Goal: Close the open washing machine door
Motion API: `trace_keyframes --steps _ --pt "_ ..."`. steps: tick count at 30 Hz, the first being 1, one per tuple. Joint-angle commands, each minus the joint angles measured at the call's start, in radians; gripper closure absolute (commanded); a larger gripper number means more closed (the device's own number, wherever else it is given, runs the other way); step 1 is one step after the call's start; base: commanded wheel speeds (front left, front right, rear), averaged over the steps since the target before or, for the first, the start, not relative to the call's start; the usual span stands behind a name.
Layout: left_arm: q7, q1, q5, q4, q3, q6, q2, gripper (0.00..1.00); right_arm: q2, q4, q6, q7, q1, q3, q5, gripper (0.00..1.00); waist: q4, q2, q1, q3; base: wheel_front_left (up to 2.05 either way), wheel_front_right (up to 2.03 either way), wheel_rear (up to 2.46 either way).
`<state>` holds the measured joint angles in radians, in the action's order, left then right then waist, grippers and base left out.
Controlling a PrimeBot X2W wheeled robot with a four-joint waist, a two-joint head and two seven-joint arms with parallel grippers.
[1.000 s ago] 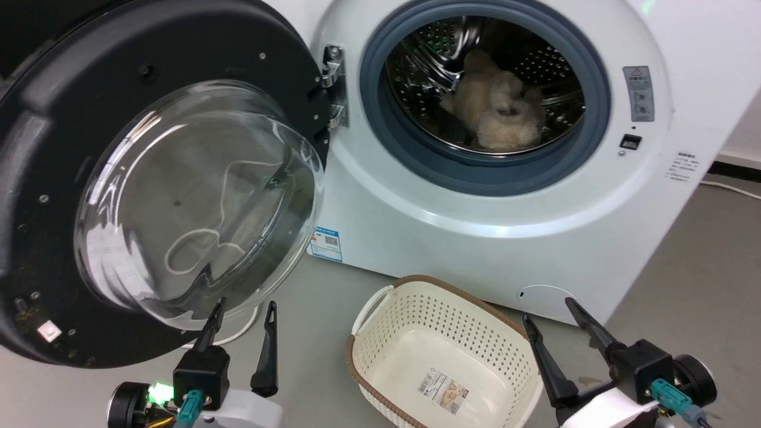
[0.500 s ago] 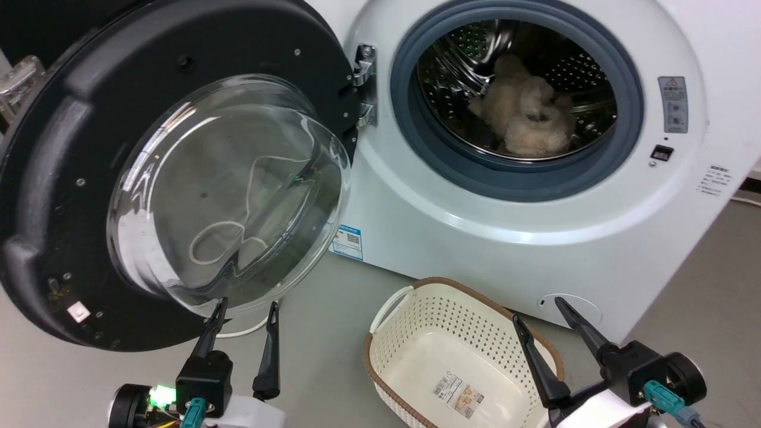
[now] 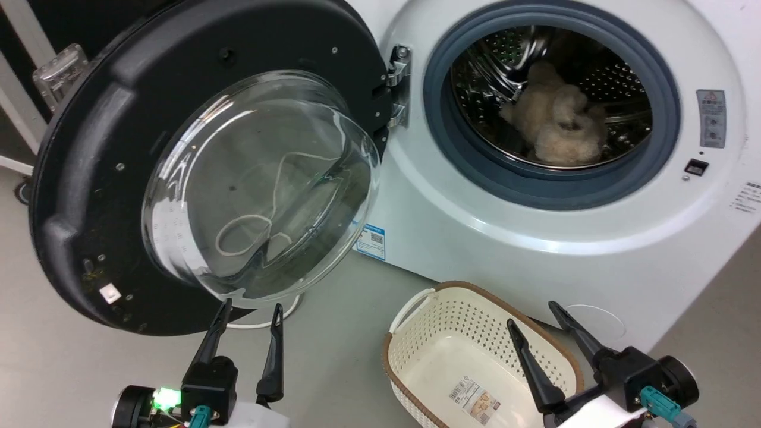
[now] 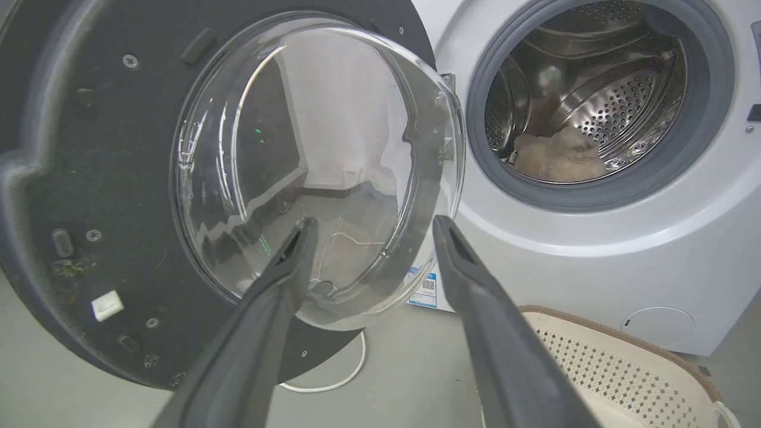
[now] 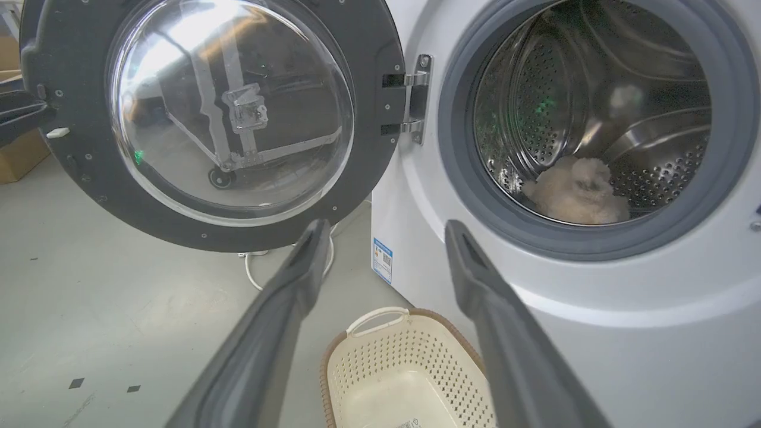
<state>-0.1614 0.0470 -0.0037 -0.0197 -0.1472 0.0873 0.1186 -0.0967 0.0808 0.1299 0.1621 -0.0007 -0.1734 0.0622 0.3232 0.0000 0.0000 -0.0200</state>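
The washing machine door (image 3: pixel 196 172) stands wide open at the left, black-framed with a bulging clear glass bowl, hung on a chrome hinge (image 3: pixel 397 83). The white washing machine (image 3: pixel 535 249) fills the right, and fluffy beige laundry (image 3: pixel 556 128) lies in its steel drum. My left gripper (image 3: pixel 251 308) is open just below the door's glass bowl, fingers pointing forward. In the left wrist view the door (image 4: pixel 107 178) looms close beyond the open left gripper (image 4: pixel 371 226). My right gripper (image 3: pixel 534 314) is open over the basket, in front of the machine's lower front (image 5: pixel 624 351).
A cream perforated laundry basket (image 3: pixel 475 351) with a brown rim sits on the grey floor before the machine, between the grippers. A white cord (image 3: pixel 267 321) loops on the floor under the door. Metal frame parts (image 3: pixel 24 101) stand behind the door at far left.
The whole head view has shifted right, so the camera has turned left; door and machine keep their pose. Both grippers stay open near the bottom edge.
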Motion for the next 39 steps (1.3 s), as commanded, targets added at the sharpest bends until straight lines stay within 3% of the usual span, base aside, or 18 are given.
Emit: trace_keyframes --steps 1,18,19,20,21,22,28,33,36,37,39 --pt "-0.009 0.014 -0.008 0.001 -0.004 0.007 0.007 0.0 -0.005 0.004 0.001 0.009 -0.004 -0.007 0.006 0.0 0.005 0.0 0.0 0.0 0.0 0.0 0.0" --pt "-0.045 0.024 -0.017 0.006 -0.041 0.023 0.021 0.0 -0.017 0.019 0.001 0.044 0.002 -0.042 0.021 0.0 0.076 0.0 0.0 -0.001 0.0 0.0 0.0" --pt "-0.047 0.025 -0.02 0.008 -0.043 0.022 0.022 0.05 -0.017 0.02 0.001 0.046 0.003 -0.044 0.022 0.0 0.08 0.0 0.0 -0.002 0.0 0.0 0.0" --pt "-0.049 0.025 -0.021 0.009 -0.046 0.022 0.022 0.62 -0.018 0.021 0.001 0.048 0.004 -0.045 0.023 0.0 0.084 0.0 0.0 -0.002 0.0 0.0 0.0" --pt "-0.051 0.026 -0.024 0.009 -0.049 0.02 0.023 0.87 -0.018 0.021 0.001 0.05 0.006 -0.046 0.023 0.0 0.088 0.0 0.0 -0.002 0.0 0.0 0.0" --pt "-0.053 0.025 -0.025 0.01 -0.051 0.018 0.024 1.0 -0.018 0.021 0.001 0.052 0.008 -0.047 0.024 0.0 0.091 0.0 0.0 -0.003 0.0 0.0 0.0" --pt "-0.066 -0.011 -0.054 -0.052 -0.029 0.0 0.043 1.0 -0.021 0.018 0.001 0.065 0.027 -0.037 0.025 0.0 0.119 0.0 0.0 0.0 0.0 0.0 0.0" --pt "-0.076 -0.077 -0.108 -0.147 0.048 -0.027 0.078 1.0 -0.036 -0.002 0.001 0.075 0.041 -0.033 0.015 0.0 0.122 0.0 0.0 0.041 0.0 0.0 0.0" --pt "-0.082 -0.127 -0.161 -0.178 0.121 -0.045 0.111 1.0 -0.058 -0.012 0.001 0.082 0.034 -0.044 0.018 0.0 0.104 0.0 0.0 0.074 0.0 0.0 0.0" --pt "-0.078 -0.197 -0.261 -0.175 0.221 -0.059 0.148 1.0 -0.081 -0.018 0.001 0.088 0.022 -0.052 0.029 0.0 0.083 0.0 0.0 0.105 0.0 0.0 0.0" --pt "-0.048 -0.259 -0.352 -0.146 0.303 -0.066 0.179 1.0 -0.097 -0.023 0.001 0.092 0.014 -0.056 0.037 0.0 0.069 0.0 0.0 0.124 0.0 0.0 0.0"
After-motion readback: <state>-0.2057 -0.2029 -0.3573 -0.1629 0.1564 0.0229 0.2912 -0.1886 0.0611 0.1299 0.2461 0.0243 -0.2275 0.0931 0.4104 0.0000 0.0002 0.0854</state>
